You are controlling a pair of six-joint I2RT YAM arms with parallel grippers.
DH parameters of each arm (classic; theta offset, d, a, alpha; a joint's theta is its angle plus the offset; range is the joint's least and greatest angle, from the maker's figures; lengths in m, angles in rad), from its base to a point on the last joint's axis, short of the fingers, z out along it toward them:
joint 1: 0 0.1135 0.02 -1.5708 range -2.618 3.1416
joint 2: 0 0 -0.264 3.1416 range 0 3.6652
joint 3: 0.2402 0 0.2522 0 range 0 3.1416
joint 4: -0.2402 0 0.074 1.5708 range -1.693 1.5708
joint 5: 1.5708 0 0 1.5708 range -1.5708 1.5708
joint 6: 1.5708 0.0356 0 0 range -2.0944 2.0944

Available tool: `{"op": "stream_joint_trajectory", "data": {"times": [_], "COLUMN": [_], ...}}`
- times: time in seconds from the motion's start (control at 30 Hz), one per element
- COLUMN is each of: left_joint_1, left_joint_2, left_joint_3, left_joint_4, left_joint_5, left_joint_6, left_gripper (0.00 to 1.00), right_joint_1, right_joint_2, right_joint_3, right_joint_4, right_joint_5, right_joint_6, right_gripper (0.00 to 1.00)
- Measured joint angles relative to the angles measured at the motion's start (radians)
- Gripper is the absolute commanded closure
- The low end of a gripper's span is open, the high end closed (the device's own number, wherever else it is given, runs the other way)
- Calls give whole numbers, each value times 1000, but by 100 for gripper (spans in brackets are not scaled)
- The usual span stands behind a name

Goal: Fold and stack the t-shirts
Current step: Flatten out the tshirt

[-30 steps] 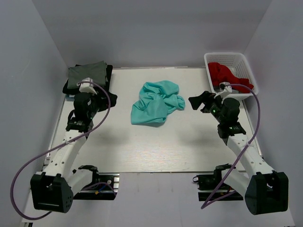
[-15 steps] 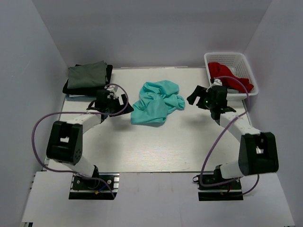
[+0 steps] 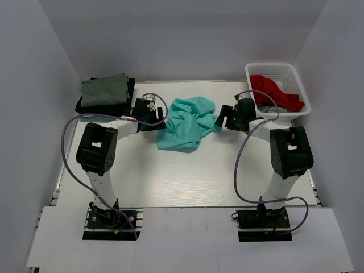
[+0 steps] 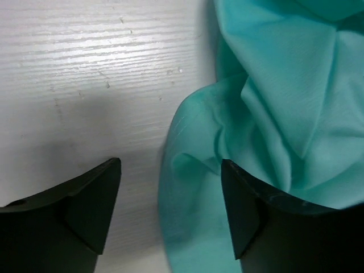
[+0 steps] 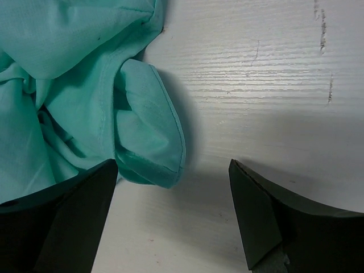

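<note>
The soft, floppy teal t-shirt [image 3: 187, 122] lies bunched up near the worktop's [image 3: 170, 170] far edge, so the wide-open, empty left gripper [image 4: 170, 219] and right gripper [image 5: 170, 219] should probably pinch its loose side edges.

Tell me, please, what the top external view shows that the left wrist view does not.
Only the top external view shows the white basket holding a red t-shirt, the grey-green t-shirt stacked on a black t-shirt at the far left, and the right gripper. Only the left wrist view shows the left gripper close up, open, one finger over bare table, the other over cloth. Both show the teal t-shirt crumpled on the table.
</note>
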Motion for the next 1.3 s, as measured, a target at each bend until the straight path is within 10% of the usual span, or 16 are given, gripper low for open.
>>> {"op": "stream_joint_trajectory", "data": {"times": [0.23, 0.4, 0.7, 1.3], "left_joint_1": [-29, -68, -85, -85], "left_joint_2": [25, 58, -43, -1099], "left_joint_3": [13, 33, 3, -149], "left_joint_4": [1, 11, -2, 48], "left_joint_5": [-46, -63, -172, -418], "left_joint_6": [32, 46, 39, -45], "left_gripper": [40, 100, 100, 100], "right_joint_1": [29, 50, 55, 55], "right_joint_2": [73, 96, 5, -951], "right_joint_3": [44, 63, 45, -93], "right_joint_4": [-5, -11, -8, -68], "right_joint_5": [-31, -26, 18, 371], "right_joint_6": [-42, -56, -62, -77], "right_gripper": [44, 91, 100, 100]}}
